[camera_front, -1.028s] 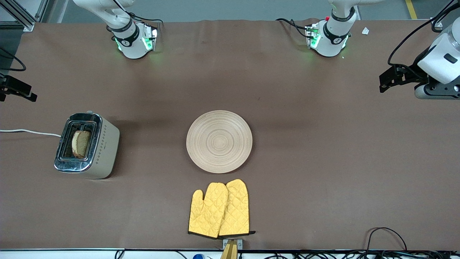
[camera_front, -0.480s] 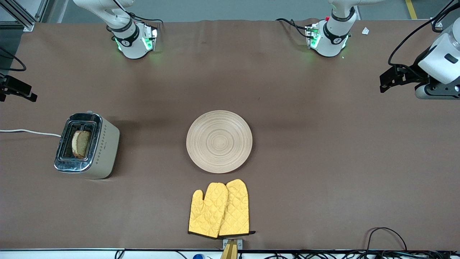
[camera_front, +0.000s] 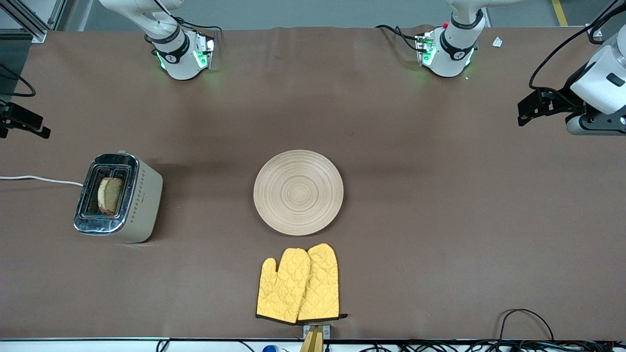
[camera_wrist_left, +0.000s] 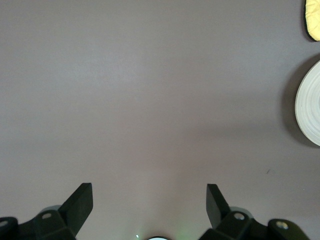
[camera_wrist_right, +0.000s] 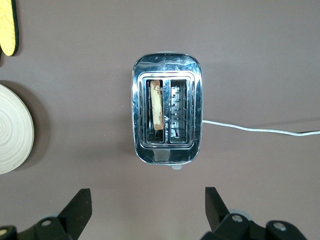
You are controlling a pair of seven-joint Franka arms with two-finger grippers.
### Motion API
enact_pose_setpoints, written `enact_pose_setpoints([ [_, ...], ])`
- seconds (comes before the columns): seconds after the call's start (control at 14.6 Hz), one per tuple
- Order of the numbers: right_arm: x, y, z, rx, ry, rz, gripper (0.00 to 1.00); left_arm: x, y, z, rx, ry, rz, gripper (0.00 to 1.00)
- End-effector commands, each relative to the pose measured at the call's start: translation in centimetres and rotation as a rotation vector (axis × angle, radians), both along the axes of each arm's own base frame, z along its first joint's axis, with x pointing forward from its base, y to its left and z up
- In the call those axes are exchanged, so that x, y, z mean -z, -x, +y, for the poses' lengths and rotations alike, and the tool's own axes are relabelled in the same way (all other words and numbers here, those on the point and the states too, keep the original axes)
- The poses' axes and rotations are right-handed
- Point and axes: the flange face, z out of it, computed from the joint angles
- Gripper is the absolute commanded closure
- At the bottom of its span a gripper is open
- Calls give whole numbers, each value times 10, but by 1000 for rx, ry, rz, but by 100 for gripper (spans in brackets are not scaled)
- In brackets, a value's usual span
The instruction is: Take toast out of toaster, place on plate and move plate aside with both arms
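We start with the table (camera_front: 440, 220), a brown worktop, and work down in size. The plate (camera_front: 298, 192) lies bare at its centre. The toaster (camera_front: 117, 198) stands near the right arm's end, well apart from the plate. Two yellow mitts (camera_front: 298, 283) lie by the table's front-camera edge, just nearer that camera than the plate. The toast (camera_front: 110, 195) stands upright in one toaster slot, so we judge that no step is done.

The left gripper (camera_wrist_left: 149, 207) hangs over bare table near its arm's end, jaws wide apart and empty. The right gripper (camera_wrist_right: 148, 209) hangs over the toaster, jaws likewise wide and empty.

Since the earlier frames, only the left arm has crept slightly; toast, plate and mitts lie unmoved. We read this as the approach barely begun.
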Motion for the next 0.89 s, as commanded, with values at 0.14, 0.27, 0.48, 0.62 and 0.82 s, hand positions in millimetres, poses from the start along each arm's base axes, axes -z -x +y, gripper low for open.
enact_pose_setpoints([
  [0.14, -6, 6, 2, 11, -10, -12, 0, -4, -2, 2, 3, 12, -7, 0],
  [0.27, -6, 6, 2, 11, -10, -10, 0, -4, -2, 3, -1, 9, -7, 0],
  [0.48, -6, 6, 1, 11, -9, -10, 0, -4, -3, 9, -13, 9, -7, 0],
  [0.62, -5, 5, 0, 10, -9, -10, 0, -4, -3, 9, -13, 9, -7, 0],
  [0.82, -8, 4, 0, 8, -1, -17, 0, -4, -2, 8, -14, 8, -6, 0],
])
